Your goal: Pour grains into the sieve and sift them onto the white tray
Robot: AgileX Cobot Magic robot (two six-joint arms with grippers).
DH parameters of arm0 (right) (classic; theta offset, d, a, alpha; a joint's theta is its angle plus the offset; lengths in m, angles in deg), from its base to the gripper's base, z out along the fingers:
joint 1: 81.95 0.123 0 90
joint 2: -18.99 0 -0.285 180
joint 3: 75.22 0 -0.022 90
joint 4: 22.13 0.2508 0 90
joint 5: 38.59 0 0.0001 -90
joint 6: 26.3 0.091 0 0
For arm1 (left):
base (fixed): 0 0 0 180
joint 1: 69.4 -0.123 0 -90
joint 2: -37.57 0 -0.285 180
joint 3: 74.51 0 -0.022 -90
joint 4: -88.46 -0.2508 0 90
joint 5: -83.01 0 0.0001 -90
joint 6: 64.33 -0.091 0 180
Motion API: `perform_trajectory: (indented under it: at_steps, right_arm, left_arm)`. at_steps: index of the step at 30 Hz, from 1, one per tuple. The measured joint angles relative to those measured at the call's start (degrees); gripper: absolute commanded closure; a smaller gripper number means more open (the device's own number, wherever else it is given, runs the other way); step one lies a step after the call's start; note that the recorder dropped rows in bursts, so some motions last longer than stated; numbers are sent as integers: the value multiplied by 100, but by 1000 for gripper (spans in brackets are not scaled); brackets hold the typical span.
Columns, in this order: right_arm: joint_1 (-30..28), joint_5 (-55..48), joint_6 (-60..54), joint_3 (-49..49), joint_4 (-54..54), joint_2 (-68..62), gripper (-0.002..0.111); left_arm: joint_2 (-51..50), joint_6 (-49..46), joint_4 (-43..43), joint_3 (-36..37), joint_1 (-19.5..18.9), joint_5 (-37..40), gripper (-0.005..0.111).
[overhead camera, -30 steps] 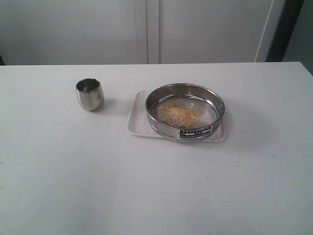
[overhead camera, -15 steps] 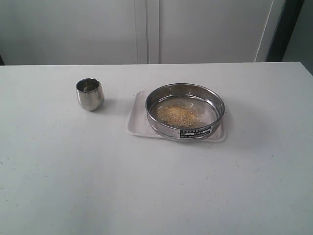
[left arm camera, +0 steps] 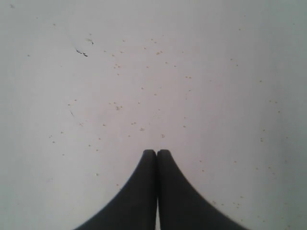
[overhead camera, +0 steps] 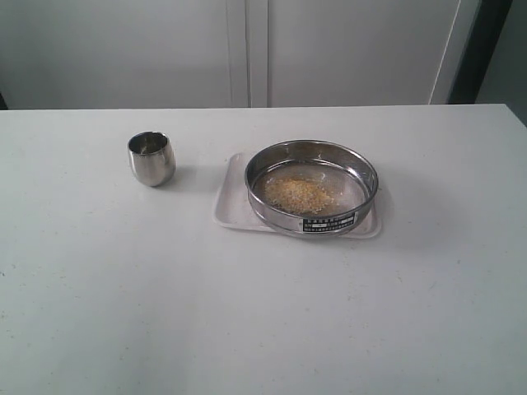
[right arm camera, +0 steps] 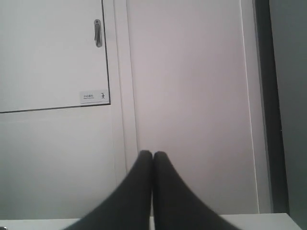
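We see nothing moved since earlier | grains (overhead camera: 300, 194) heaped in sieve (overhead camera: 329, 223) on white tray (overhead camera: 229, 199) | steel cup (overhead camera: 151, 159) well apart | left end effector (left arm camera: 157, 152), right end effector (right arm camera: 152, 153) both pressed together

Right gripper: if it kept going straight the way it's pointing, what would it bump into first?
The right gripper, shut, points past the table edge at the white cabinet panel. Nothing shows in between, so that panel would probably come first; how far off it stands is unclear.
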Motion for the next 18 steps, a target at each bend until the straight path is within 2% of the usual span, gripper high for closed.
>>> perform_trajectory:
  at_steps: [4,10,18]
  right_arm:
    - [0,-224,-112,-89,0,0,108]
    - [0,-1052,-186,-788,0,-98,108]
    - [0,-2198,-196,-1801,0,-1212,108]
  left_arm:
    - [0,0,0,0,0,0,107]
    - [0,0,0,0,0,0,107]
    - [0,0,0,0,0,0,107]
